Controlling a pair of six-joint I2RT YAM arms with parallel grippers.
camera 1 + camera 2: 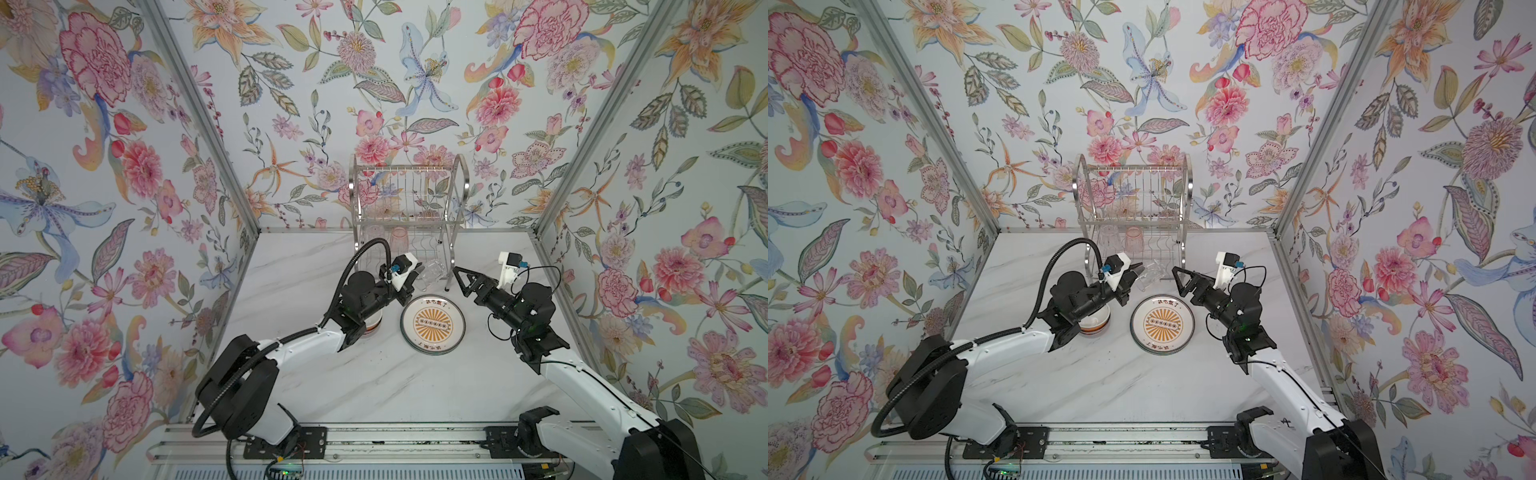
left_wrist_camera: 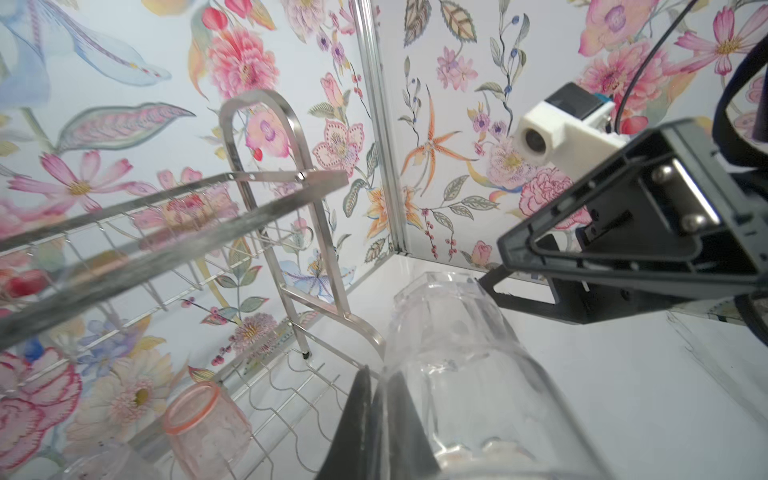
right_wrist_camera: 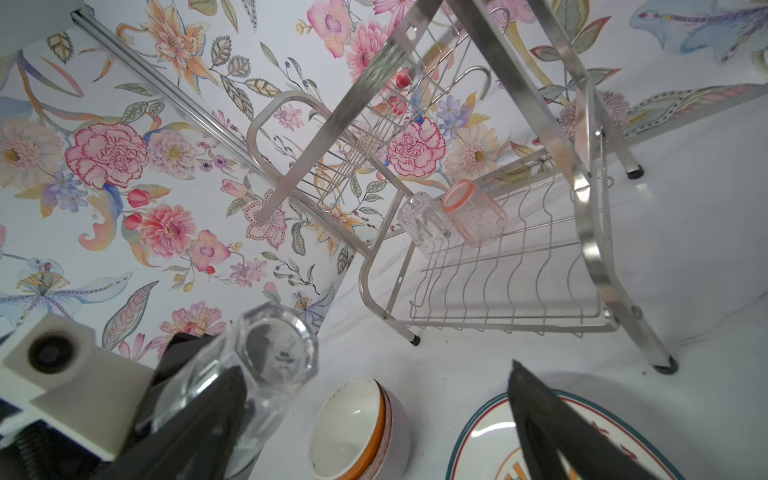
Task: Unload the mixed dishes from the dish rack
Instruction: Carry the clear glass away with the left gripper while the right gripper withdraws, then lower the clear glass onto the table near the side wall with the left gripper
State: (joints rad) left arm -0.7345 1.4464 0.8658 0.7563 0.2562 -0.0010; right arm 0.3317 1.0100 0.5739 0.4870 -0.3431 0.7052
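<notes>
small clear faceted glass (image 1: 433,273) tilted at 6 o'clock of steel wire dish rack (image 1: 409,195), L gripper (image 1: 419,271) clamped on its rim, R gripper (image 1: 460,279) spread wide, glass base just beside one finger

The round orange-sunburst plate (image 1: 432,324) bears Chinese characters on its rim at twelve and six o'clock, too small to read.

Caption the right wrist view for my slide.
A clear glass in the left pincer; second clear glass and pink glass sit in the dish rack.
</notes>
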